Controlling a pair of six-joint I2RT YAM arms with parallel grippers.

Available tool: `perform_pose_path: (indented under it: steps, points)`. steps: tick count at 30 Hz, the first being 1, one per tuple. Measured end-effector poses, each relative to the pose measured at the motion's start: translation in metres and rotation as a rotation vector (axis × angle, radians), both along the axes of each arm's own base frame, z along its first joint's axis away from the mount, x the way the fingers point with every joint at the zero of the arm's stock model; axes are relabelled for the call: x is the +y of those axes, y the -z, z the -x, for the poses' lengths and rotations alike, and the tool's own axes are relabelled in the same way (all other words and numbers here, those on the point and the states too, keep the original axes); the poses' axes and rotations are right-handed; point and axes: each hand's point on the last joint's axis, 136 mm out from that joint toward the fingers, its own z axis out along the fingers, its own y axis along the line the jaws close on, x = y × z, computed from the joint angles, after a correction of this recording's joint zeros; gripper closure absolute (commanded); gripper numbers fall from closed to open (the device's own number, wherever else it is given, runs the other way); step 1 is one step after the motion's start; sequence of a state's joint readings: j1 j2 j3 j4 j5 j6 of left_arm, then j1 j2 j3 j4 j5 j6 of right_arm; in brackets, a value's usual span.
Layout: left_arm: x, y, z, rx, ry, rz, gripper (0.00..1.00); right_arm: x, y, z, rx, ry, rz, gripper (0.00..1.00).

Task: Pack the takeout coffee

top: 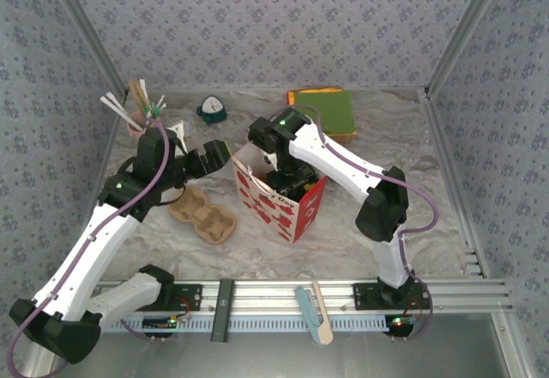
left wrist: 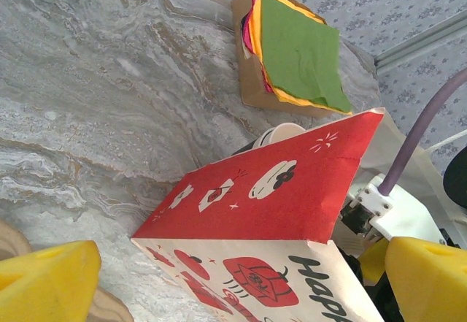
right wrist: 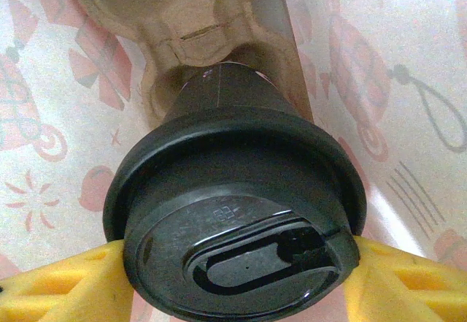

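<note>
Bag (top: 285,207) mouth: plugged by right arm (top: 334,159). Inside, bag walls press close at 9 and 3 o'clock of lidded cup (right wrist: 233,220); little side room. Worktop (top: 257,254): cardboard carrier (top: 203,215) blocks bag's 9 o'clock, left fingers (left wrist: 44,278) gaping at 10 o'clock. 6 o'clock strip bare, passable from near edge.

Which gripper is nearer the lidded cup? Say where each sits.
Right. The right gripper is inside the bag, clamping the lidded cup; the left gripper is open outside, beside the bag.
</note>
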State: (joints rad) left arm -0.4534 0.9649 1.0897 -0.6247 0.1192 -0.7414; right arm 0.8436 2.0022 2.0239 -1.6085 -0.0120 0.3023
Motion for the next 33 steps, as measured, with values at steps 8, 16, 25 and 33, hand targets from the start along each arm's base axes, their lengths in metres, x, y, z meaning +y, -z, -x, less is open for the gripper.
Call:
perform_pose_path:
  steps: [8, 16, 25, 33]
  points:
    - [-0.0001, 0.0001, 0.0, 0.0, 0.0, 0.0, 0.0, 0.0, 0.0, 0.0, 0.0, 0.0, 0.0, 0.31]
    - [-0.0005, 0.0003, 0.0001, 0.002, 0.003, 0.001, 0.0, -0.0004, 0.0, -0.0005, 0.0, 0.002, 0.0, 0.31]
    - [-0.0042, 0.0034, 0.0002, 0.014, 0.025, 0.001, 0.0, -0.0011, 0.0, -0.0012, 0.0, 0.005, 0.0, 0.31]
    - [-0.0074, 0.009, 0.0061, 0.039, 0.062, -0.007, 0.0, -0.0011, 0.0, -0.0012, 0.0, 0.005, 0.0, 0.31]
